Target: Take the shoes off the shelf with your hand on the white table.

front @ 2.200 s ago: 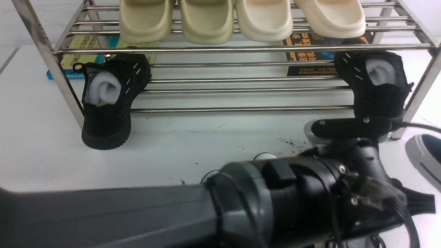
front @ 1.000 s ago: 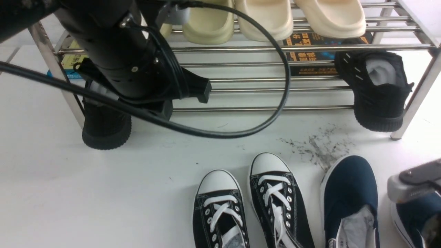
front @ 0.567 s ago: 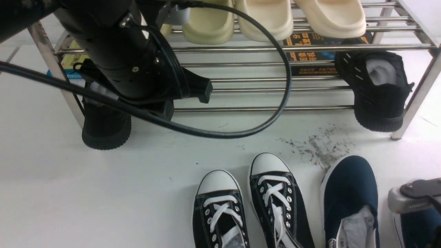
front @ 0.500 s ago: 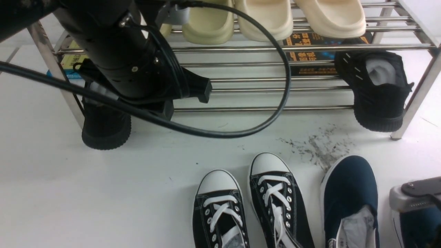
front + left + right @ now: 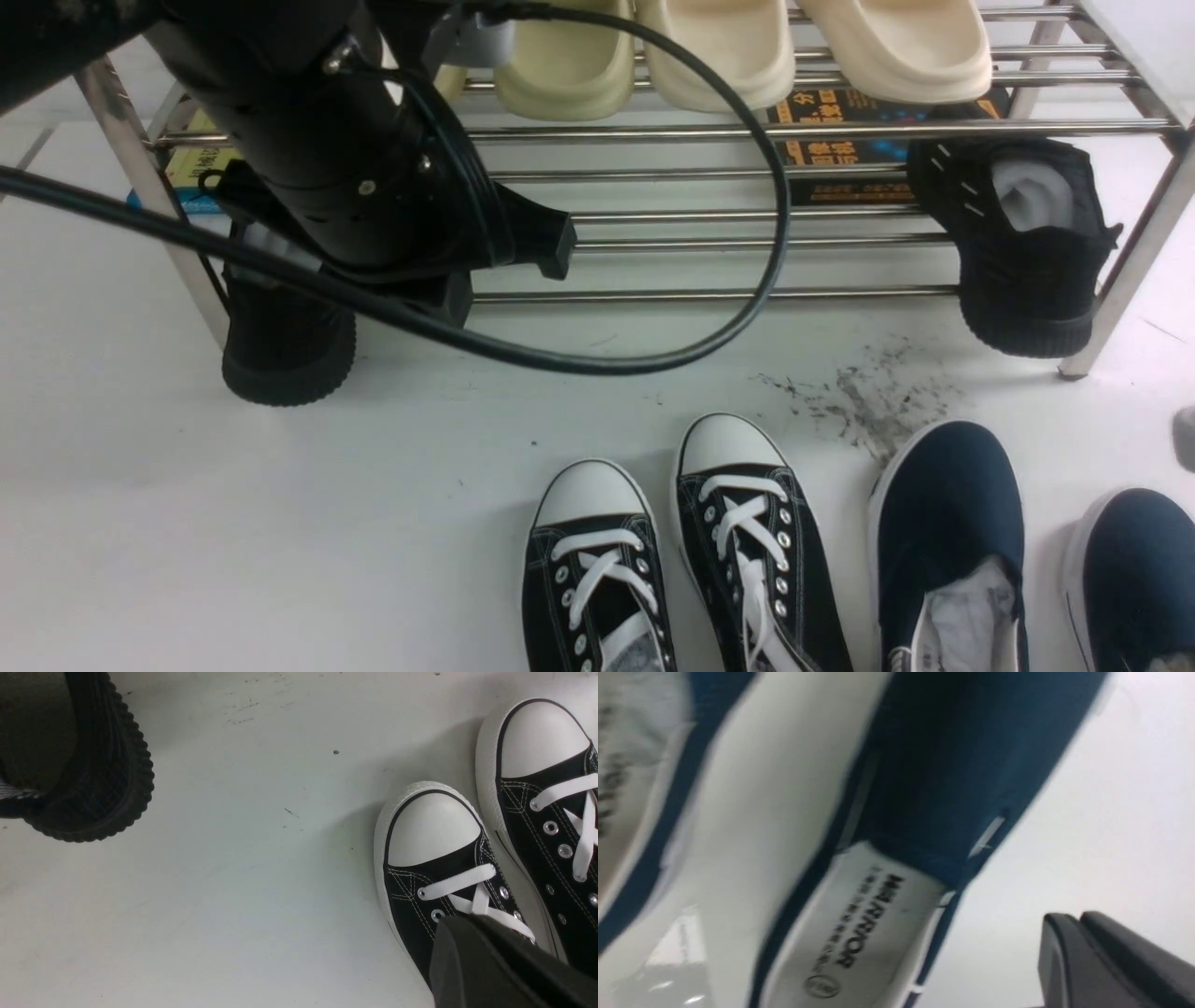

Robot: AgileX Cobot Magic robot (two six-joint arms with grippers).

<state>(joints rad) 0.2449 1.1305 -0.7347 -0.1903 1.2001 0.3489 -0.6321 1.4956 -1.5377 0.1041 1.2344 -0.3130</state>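
The two navy-blue shoes (image 5: 948, 532) (image 5: 1134, 569) lie side by side on the white table (image 5: 280, 523), toes toward the chrome shelf (image 5: 709, 131). In the right wrist view my right gripper (image 5: 1069, 921) is shut and empty above bare table, beside one navy shoe (image 5: 952, 765) with "WARRIOR" on its insole. Only a grey tip of the right arm (image 5: 1187, 439) shows at the front view's right edge. My left arm (image 5: 355, 168) hangs before the shelf's left end. My left gripper (image 5: 460, 926) is shut and empty high above the table.
Two black lace-up sneakers with white toe caps (image 5: 597, 569) (image 5: 756, 541) stand left of the navy pair. Black knit sneakers (image 5: 285, 355) (image 5: 1027, 252) lean off the lower tier's two ends. Cream slippers (image 5: 719, 56) fill the top tier. Books (image 5: 840, 140) lie behind. A cable (image 5: 653, 359) loops low.
My right gripper has let go of the right navy shoe and pulled away to the right; that shoe now lies uncovered on the table. The left arm has risen and moved to the shelf's left end.
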